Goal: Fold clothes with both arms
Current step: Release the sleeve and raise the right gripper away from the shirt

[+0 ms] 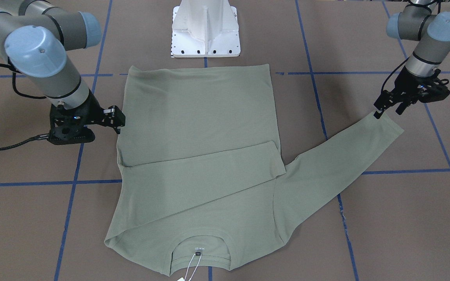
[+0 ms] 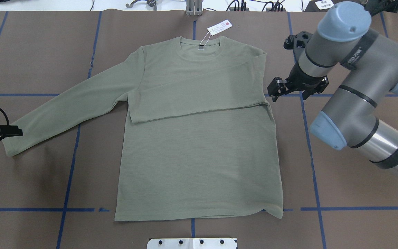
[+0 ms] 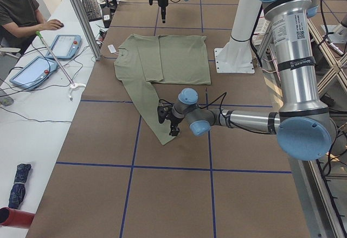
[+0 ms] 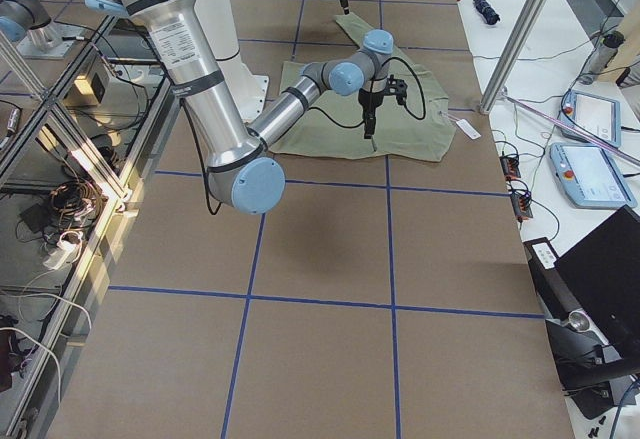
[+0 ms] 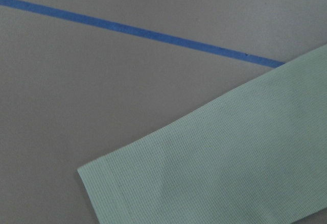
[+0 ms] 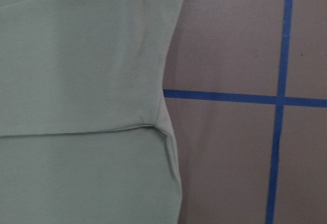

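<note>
At the far left, the left gripper (image 1: pixel 388 112) hangs over the end of the outstretched sleeve (image 2: pixel 71 103), its fingers spread and gripping nothing. One tip stands right at the edge of the cuff (image 2: pixel 12 148). That is probably the weak spot. If the fingers close from there, they may catch only the hem or a single layer of the thin knit, and the sleeve could slip out part way through the fold. A low, dragging pull could also tug the whole shirt (image 2: pixel 199 155) askew on the table (image 2: pixel 323 190).

The shirt lies flat in the middle of the table with its neck away from the robot. The other sleeve (image 2: pixel 199 100) is already laid across the chest. A careless pull on the body would likely slide it out of place.

At the neck, the tag (image 2: pixel 219 27) lies on its string just past the collar. It could get trapped inside a later fold.

On the right, the right gripper (image 2: pixel 287 96) hovers just beside the shoulder where the folded sleeve turns over. It is off the cloth, with its fingers apart and empty. If it moves inward while low, it may push the side edge and rumple the crease.

There is no box, bin or basket on the work surface, and the shirt rests directly on the brown cover.
</note>
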`<state>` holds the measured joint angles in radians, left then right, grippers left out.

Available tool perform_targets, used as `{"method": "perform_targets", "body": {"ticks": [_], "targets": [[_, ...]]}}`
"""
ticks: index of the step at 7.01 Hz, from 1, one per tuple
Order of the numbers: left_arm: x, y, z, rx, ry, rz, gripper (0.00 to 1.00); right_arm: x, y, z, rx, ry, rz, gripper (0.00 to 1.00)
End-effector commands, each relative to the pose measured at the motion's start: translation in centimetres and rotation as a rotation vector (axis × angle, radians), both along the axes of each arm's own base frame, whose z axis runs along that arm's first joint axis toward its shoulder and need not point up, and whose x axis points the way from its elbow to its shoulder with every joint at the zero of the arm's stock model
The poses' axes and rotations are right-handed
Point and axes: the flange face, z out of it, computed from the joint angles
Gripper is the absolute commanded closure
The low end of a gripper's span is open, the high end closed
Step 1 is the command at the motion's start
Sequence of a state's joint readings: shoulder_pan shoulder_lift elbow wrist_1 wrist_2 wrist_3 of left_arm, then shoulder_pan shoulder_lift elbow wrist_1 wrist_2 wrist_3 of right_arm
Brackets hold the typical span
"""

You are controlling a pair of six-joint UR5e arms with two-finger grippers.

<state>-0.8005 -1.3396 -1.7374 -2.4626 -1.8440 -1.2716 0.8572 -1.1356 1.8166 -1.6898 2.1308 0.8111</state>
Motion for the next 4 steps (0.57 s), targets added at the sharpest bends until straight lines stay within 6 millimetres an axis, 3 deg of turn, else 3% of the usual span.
{"method": "perform_targets", "body": {"ticks": [1,4], "targets": [[0.5,-0.1,1.7,-0.018,-0.062,-0.02,0.0,3.5,-0.1,3.4,0.014,0.012,-0.035,0.0],[0.8,-0.5,3.4,-0.026,-0.092,-0.027,0.0,3.9,0.0,4.0,0.014,0.015,-0.038,0.0]]}}
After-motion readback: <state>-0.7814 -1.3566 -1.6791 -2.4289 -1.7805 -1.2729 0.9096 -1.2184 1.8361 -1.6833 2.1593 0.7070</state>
